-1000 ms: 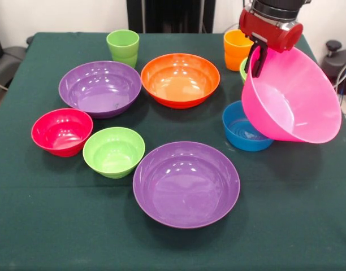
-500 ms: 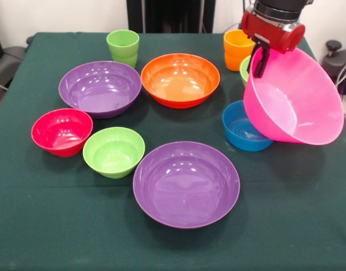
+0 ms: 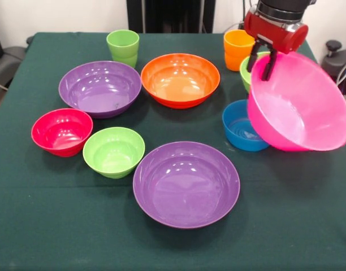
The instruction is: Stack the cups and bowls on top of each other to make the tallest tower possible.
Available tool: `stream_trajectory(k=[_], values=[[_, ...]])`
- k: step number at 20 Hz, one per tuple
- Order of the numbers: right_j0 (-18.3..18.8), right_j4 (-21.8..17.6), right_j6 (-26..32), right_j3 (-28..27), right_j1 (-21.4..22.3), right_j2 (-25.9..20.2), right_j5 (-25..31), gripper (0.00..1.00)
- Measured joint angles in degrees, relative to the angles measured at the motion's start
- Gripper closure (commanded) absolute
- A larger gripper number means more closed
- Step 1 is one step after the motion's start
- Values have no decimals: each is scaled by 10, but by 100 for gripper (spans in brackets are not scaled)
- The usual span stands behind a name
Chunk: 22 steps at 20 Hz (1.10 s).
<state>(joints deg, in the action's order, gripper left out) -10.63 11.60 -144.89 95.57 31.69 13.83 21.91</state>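
Note:
The huge pink bowl (image 3: 300,107) is tilted at the right, its lower side leaning on the small blue bowl (image 3: 238,132). My gripper (image 3: 261,61) is open, its two fingers spread on either side of the pink bowl's upper left rim. Behind it are the orange cup (image 3: 236,48) and a partly hidden lime green bowl (image 3: 245,70). The light green cup (image 3: 122,46) stands at the back left. The rest lie singly: two purple bowls (image 3: 99,87) (image 3: 186,183), an orange bowl (image 3: 180,79), a red bowl (image 3: 61,131) and a small lime bowl (image 3: 113,151). No tower is in view.
A dark green cloth covers the table (image 3: 48,226). The table's right edge runs close beside the pink bowl. Dark chairs or stools show past the table's left and right edges.
The gripper's fingers have spread apart at the pink bowl's rim. The pink bowl has dropped lower, slid a little right and now tilts less steeply.

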Motion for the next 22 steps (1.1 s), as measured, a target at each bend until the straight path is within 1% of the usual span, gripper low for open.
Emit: stream_trajectory(k=[5,16,22], values=[[4,-15,0,1,7,-4,0,0],[38,-45,0,6,25,-10,0,0],[41,-47,0,8,26,-10,0,0]])
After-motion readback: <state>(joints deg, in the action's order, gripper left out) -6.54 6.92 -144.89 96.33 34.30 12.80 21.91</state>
